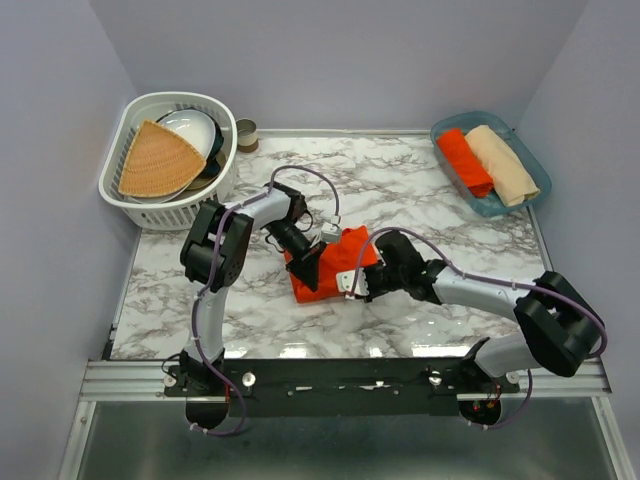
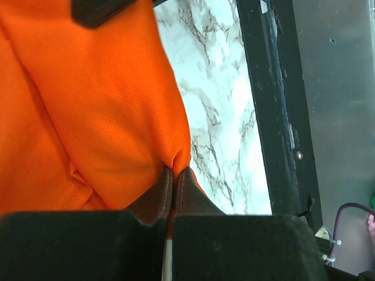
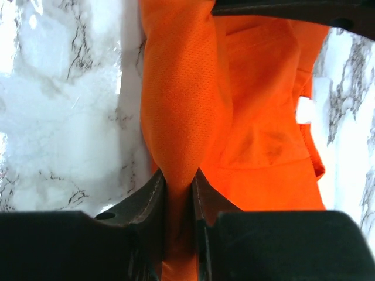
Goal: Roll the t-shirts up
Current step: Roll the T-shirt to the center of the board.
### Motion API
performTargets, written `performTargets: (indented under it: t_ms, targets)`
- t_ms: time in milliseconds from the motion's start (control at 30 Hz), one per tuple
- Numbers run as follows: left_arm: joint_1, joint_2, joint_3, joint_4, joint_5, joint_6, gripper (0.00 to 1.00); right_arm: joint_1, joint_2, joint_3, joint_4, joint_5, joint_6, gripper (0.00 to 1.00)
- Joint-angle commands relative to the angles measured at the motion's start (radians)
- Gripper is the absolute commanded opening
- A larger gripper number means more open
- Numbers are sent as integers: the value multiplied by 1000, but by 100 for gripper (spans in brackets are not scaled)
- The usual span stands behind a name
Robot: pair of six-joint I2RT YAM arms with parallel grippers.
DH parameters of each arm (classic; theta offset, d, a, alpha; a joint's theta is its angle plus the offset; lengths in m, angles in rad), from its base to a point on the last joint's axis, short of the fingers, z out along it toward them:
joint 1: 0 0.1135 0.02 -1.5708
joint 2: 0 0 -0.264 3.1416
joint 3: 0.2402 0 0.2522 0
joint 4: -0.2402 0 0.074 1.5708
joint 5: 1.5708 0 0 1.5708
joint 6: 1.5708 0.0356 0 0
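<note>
Two orange t-shirts are present. One t-shirt point(image 1: 338, 262) lies partly folded at the centre of the table point(image 1: 200, 310). The left gripper point(image 2: 174, 175) is clamped on a fold at its left side; the right gripper point(image 3: 177, 181) pinches a fold at its right side. The rolled t-shirt point(image 1: 465, 160) lies in the blue tray point(image 1: 487, 207), far right, beside one beige roll point(image 1: 503, 165).

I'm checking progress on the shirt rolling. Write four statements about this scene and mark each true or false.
1. The right gripper pinches a fold of the t-shirt. True.
2. The blue tray is empty. False: it holds a rolled orange shirt and a beige roll.
3. The woven mat sits in the white basket. True.
4. The left gripper hangs open. False: it is shut on the t-shirt.
</note>
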Motion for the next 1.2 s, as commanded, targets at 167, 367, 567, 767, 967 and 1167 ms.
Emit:
performTargets:
  t_ms: [167, 367, 567, 767, 967, 1167]
  targets:
    - [84, -44, -33, -181, 43, -121, 0, -99, 56, 318, -658, -240, -40, 25]
    - [119, -20, -32, -179, 152, -229, 0, -212, 245, 526, -1037, -322, -148, 15]
    - [124, 69, 99, -178, 191, -325, 0, -271, 453, 637, -1215, -366, -169, 14]
    - [135, 121, 172, -178, 143, -352, 0, -317, 624, 786, -1332, -435, -153, 13]
    - [165, 161, 191, -178, 102, -351, 0, -328, 759, 931, -1464, -422, -201, 13]
    - [184, 164, 186, -178, 14, -299, 4, -329, 886, 1019, -1522, -389, -155, 14]
